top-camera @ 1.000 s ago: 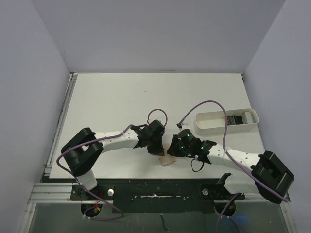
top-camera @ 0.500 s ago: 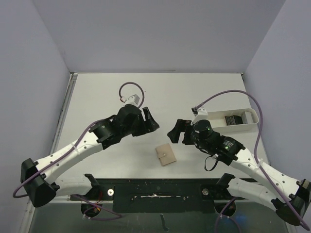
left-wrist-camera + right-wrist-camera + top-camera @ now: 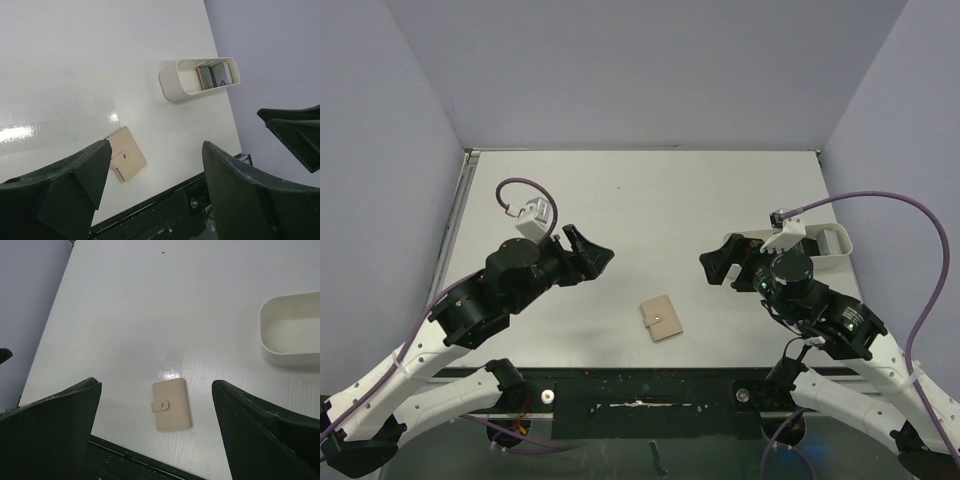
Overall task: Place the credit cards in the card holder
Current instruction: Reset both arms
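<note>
The card holder (image 3: 661, 319) lies shut and snapped on the table near the front edge, free of both grippers; it also shows in the left wrist view (image 3: 127, 160) and the right wrist view (image 3: 171, 404). The credit cards (image 3: 216, 75) stand stacked in the far end of a white oblong tray (image 3: 180, 82). My left gripper (image 3: 586, 252) hangs open high above the table, left of the card holder, and its wrist view shows nothing in the left gripper (image 3: 156, 150). On the other side the right gripper (image 3: 716, 264) is raised and open, and the right gripper (image 3: 156, 387) holds nothing.
The white tray (image 3: 838, 240) sits at the right of the table, largely hidden behind the right arm in the top view; its near end (image 3: 292, 335) shows bare. The black front rail (image 3: 200, 195) runs just below the card holder.
Both grippers were shut low at the card holder; they have opened, lifted and drawn apart, left arm to the left, right arm to the right. The card holder stays on the table.
</note>
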